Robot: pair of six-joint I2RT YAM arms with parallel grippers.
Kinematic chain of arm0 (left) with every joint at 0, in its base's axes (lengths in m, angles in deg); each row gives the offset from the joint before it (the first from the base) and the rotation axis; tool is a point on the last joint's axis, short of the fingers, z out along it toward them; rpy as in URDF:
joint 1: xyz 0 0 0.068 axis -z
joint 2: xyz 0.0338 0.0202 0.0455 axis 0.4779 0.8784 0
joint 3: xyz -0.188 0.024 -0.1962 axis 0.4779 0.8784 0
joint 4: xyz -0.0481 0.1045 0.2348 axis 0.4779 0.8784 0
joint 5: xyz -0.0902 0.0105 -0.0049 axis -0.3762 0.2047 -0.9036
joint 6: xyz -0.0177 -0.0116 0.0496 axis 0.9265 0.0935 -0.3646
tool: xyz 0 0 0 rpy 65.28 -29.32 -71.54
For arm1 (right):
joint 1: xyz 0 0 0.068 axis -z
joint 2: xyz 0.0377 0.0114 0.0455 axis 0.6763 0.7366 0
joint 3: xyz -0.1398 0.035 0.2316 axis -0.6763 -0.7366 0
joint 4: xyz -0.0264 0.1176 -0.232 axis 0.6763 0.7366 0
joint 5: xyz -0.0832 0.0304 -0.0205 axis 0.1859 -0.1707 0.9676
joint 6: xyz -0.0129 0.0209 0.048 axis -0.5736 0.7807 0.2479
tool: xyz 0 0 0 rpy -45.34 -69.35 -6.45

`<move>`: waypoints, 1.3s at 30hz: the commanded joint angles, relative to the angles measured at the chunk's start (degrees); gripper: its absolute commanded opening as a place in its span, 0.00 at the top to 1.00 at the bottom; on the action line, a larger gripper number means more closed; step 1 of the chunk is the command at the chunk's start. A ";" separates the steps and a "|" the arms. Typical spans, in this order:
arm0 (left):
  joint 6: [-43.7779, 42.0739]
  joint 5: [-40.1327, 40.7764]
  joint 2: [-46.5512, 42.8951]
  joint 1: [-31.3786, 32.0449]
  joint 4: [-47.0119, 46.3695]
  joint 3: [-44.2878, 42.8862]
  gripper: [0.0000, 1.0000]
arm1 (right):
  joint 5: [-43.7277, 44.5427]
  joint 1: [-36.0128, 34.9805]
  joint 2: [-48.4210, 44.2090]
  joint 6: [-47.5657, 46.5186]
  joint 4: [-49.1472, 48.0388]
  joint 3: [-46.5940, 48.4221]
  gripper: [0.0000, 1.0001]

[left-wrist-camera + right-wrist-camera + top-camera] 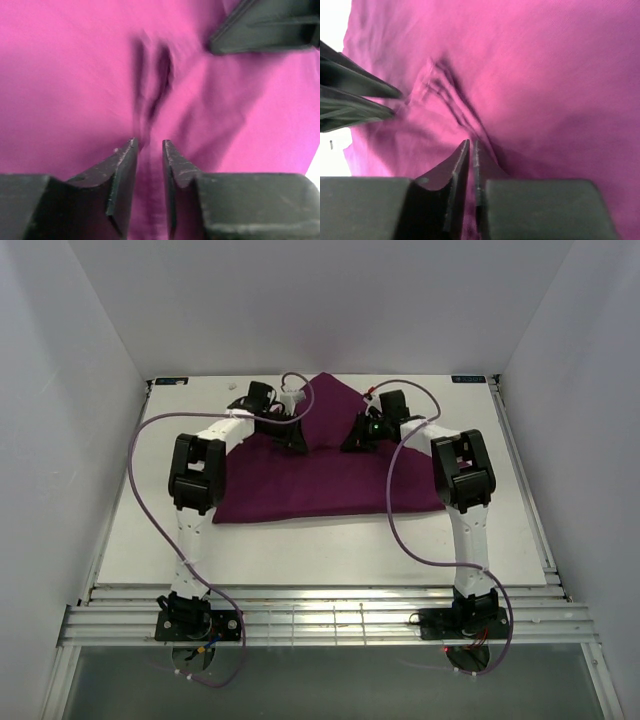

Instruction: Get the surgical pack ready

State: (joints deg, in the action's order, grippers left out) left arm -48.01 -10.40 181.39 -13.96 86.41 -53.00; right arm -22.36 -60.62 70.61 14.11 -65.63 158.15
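The deep-purple cloth (330, 485) lies on the white table, with its far corner pointing toward the back wall. Both grippers meet over its middle. My left gripper (296, 440) has a raised fold of the cloth (75, 75) beyond its narrowly parted fingertips (149, 144). My right gripper (352, 443) is shut on a thin fold of the cloth (545, 75), jaws almost touching (472, 142). Wrinkles run out from both grippers. Each wrist view shows the other gripper's fingers (265, 27) (355, 95) close by. No steel tray, instruments or gauze pads show.
The white table (300, 550) is bare around the cloth. White enclosure walls (60, 440) stand on the left, right and back. A slatted metal rail (320, 615) with the arm bases runs along the near edge. Purple cables (150, 440) loop beside both arms.
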 commanded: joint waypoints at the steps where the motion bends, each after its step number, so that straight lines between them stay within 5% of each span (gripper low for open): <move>1: -0.17 7.95 -1.46 -1.49 -0.01 -11.10 0.61 | 13.70 0.84 -3.79 -5.40 10.85 9.73 0.80; 4: 0.80 14.54 -2.16 -2.11 -0.10 -16.32 0.55 | 24.42 0.84 -5.98 -7.69 17.19 14.42 0.74; 9: 1.16 20.61 -10.13 -2.20 -0.71 -17.40 0.52 | 44.54 -0.38 -11.52 -10.33 24.31 15.58 0.79; 13: -1.30 21.15 -19.90 -2.28 6.89 -7.74 0.60 | 56.16 -4.07 -20.81 -13.75 27.92 5.93 0.92; 18: -5.95 23.34 -30.97 -1.76 13.96 12.71 0.75 | 67.15 -11.02 -27.87 -16.05 32.23 -8.39 0.92; 26: -6.93 22.84 -35.91 2.99 18.27 24.27 0.81 | 60.85 -13.92 -29.02 -10.42 33.73 -14.66 0.92; 39: -1.84 18.08 -25.29 3.60 11.60 25.77 0.82 | 49.58 -14.45 -23.05 -4.97 28.28 -18.00 0.92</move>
State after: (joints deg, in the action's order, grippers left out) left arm -52.14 11.67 154.85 -10.48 101.25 -26.55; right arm 30.67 -74.83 47.18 6.62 -34.17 139.97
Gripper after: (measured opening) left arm 0.179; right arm 0.078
